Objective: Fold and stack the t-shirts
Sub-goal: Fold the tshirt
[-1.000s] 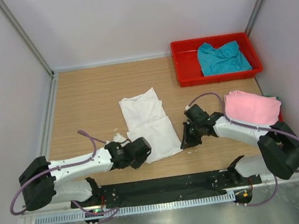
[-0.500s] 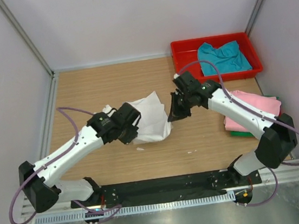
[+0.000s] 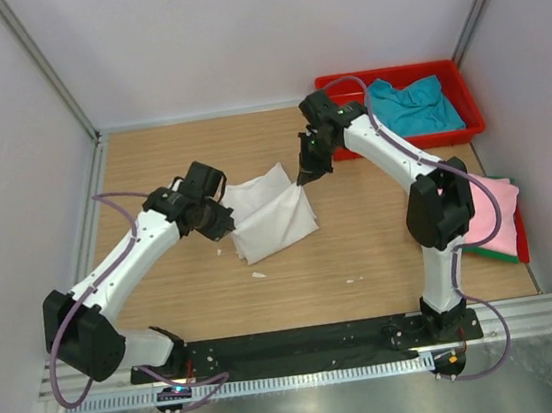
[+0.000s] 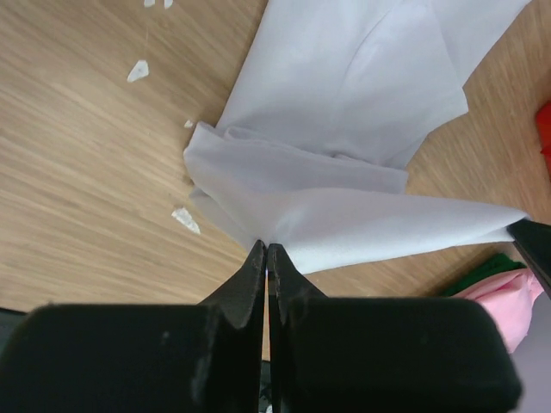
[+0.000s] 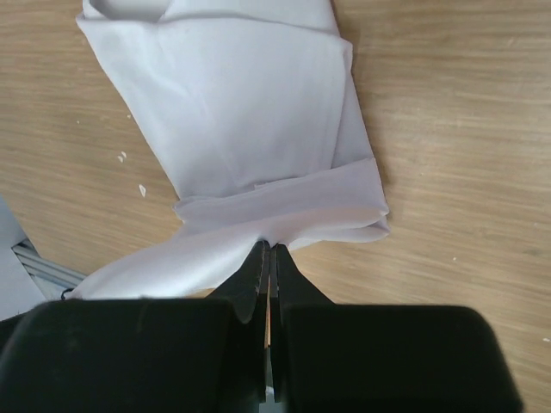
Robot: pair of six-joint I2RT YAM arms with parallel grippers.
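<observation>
The white t-shirt (image 3: 269, 215) lies part-folded on the wooden table, its near half lifted and doubled back over the far half. My left gripper (image 3: 226, 227) is shut on its left corner (image 4: 258, 225). My right gripper (image 3: 302, 179) is shut on its right corner (image 5: 284, 225). The teal t-shirt (image 3: 409, 107) lies crumpled in the red tray (image 3: 340, 108) at the back right. The pink t-shirt (image 3: 498, 209) lies folded at the right edge on top of the green t-shirt (image 3: 495, 254), of which only an edge shows.
Small white scraps (image 3: 258, 274) lie on the wood near the shirt. Grey walls close in the table on the left, back and right. The arm bases sit on a black rail (image 3: 303, 344) at the near edge.
Both grippers have carried the shirt's near corners away from the bases toward the far side, folding the near half over. The right arm has stretched out far past the pink shirt.
</observation>
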